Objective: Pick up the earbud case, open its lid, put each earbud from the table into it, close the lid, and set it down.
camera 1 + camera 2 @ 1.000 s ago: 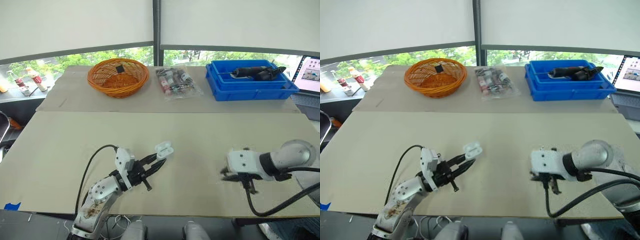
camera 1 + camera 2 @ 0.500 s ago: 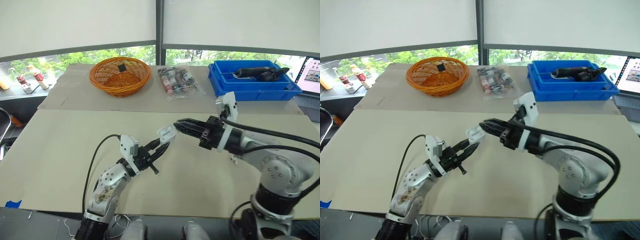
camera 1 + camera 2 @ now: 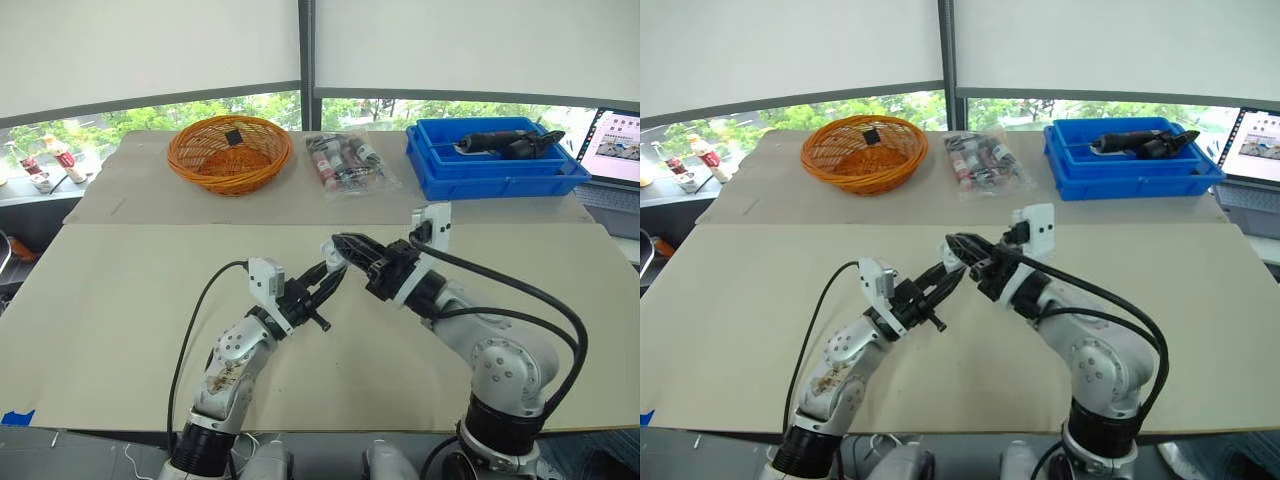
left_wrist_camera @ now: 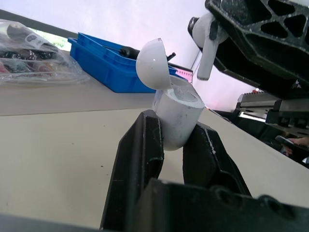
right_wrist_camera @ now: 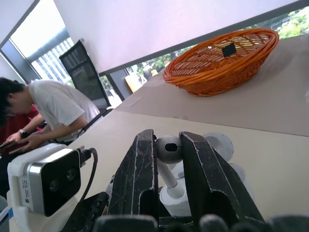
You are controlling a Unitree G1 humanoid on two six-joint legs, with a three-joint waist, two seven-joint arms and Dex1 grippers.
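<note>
Earbud [image 5: 169,149] pinched in right tool [image 5: 168,140] has closed in above open earbud case [image 4: 177,113], which left tool [image 4: 175,124] clamps.

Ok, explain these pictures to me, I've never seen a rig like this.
It's a humanoid robot with two arms. Two pictures come from cameras on its head, looking down over the table. The other two come from a camera on each wrist. The left gripper holds the white case, lid open. The right gripper pinches an earbud close to its opening. At the far side sit an orange basket, a clear bag of small items and a blue tray with a tool.
</note>
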